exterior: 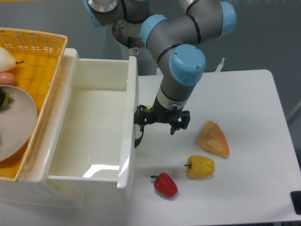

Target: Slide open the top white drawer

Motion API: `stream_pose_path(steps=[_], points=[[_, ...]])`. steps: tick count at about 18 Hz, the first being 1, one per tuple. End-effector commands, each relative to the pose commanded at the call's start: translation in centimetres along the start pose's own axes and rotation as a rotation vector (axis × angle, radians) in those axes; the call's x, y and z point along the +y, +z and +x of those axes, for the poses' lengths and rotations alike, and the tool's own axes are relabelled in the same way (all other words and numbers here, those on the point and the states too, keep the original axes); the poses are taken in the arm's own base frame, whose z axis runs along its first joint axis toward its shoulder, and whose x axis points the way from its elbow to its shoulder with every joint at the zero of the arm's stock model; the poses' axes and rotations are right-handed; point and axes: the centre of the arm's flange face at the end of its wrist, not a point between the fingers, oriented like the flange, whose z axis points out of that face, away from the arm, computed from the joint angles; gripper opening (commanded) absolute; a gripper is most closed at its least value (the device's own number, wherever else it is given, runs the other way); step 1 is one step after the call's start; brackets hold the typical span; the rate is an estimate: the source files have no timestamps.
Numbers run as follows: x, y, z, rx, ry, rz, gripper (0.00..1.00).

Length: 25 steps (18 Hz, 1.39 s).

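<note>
Glossy white plastic, pulled well out over the table.
The top white drawer (96, 127) runs long front-to-back, front facing right; its black handle (138, 139) is mostly hidden. The gripper (161, 123) is at it, wide open — not clamped.

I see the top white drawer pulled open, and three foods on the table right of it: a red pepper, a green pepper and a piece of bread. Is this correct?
Nearly. The camera view shows the top white drawer pulled open, with the red pepper and the bread on the table. But the second pepper is yellow, not green.
</note>
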Motion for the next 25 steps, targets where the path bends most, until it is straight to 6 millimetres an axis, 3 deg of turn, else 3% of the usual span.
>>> stream_pose_path(steps=[25], points=[[0.3, 0.3, -2.0, 0.098, -0.041, 0.021, 1.00]])
